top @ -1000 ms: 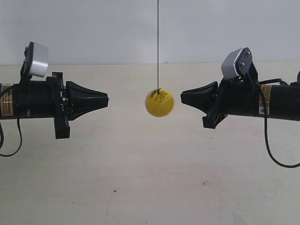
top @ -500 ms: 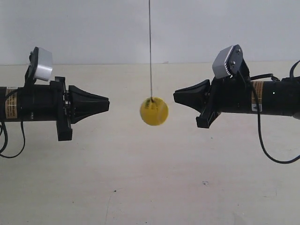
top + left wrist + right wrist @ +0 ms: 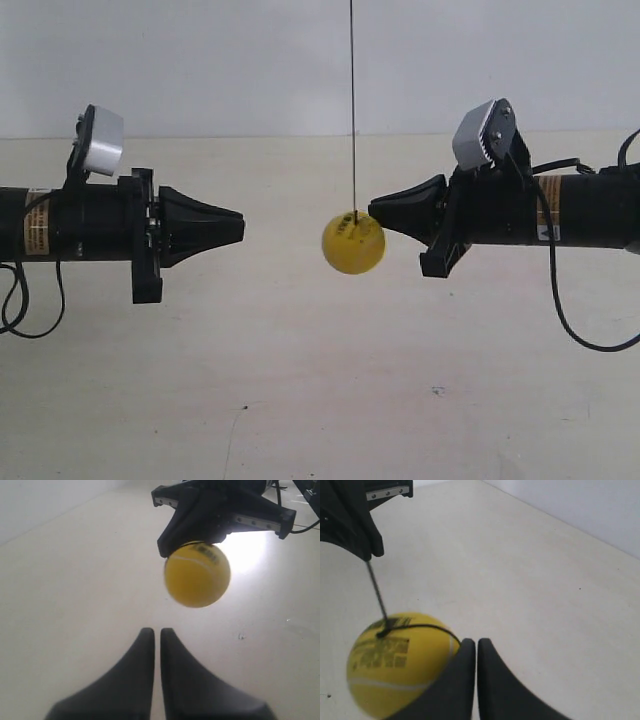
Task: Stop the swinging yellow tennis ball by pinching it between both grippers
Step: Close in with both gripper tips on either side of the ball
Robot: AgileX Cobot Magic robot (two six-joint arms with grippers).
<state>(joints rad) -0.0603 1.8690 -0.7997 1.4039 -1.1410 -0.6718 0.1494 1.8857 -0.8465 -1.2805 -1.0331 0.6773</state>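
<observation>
The yellow tennis ball (image 3: 353, 243) hangs on a thin dark string (image 3: 351, 100) between the two arms. My right gripper (image 3: 372, 212) is shut, its black cone tip at the ball's upper side; touching or a hair apart, I cannot tell. In the right wrist view the ball (image 3: 395, 665) lies beside the shut jaws of that gripper (image 3: 471, 641), not between them. My left gripper (image 3: 242, 228) is shut and empty, well short of the ball. In the left wrist view the left gripper (image 3: 155, 630) faces the ball (image 3: 197, 574), with the right gripper (image 3: 167, 547) just behind it.
A pale flat surface (image 3: 320, 400) lies below, and a white wall (image 3: 200, 60) stands behind. Black cables loop down from the arm at the left (image 3: 20, 315) and from the arm at the right (image 3: 580, 325). A small dark speck (image 3: 437, 391) marks the surface.
The ball has swung back rightward, from mid-gap to the right gripper's tip. The left arm has advanced slightly toward the middle. The right arm has barely moved over the last half second.
</observation>
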